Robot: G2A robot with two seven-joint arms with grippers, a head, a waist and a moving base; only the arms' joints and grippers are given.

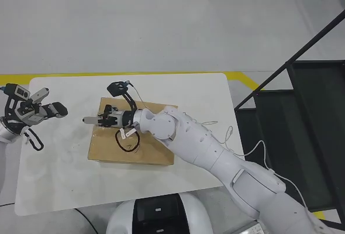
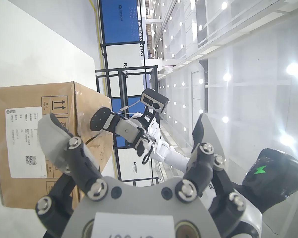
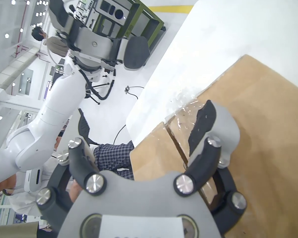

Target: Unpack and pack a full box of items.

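the box sits shut in the middle of the table. it is plain brown cardboard with a white label on one side and clear tape glinting along the top seam. being full, it is probably heavy and stiff, and slick where taped, so the flaps at the seam look like the place to take hold. the right gripper hangs over the seam's end, fingers spread and empty. the left gripper is well apart near the table's edge, also spread and empty.
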